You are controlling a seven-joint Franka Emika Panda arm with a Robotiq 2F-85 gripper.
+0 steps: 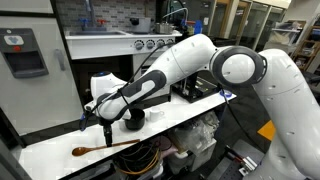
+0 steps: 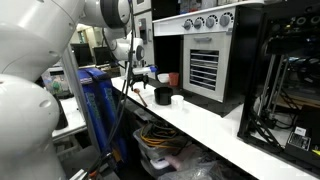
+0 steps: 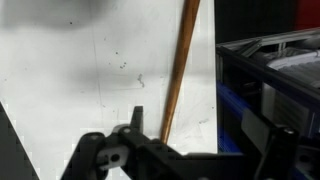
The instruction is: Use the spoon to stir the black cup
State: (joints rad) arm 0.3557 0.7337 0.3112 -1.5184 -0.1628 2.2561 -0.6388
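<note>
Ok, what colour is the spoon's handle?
Light brown, like bare wood. The spoon shows best in the first exterior view.

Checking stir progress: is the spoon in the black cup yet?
No, the spoon lies flat on the table, apart from the black cup.

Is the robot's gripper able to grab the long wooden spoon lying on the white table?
Probably yes. The gripper hangs right above the long light-brown wooden spoon, and its jaws seem open on either side of the handle. Nothing covers the spoon on the white table.
</note>
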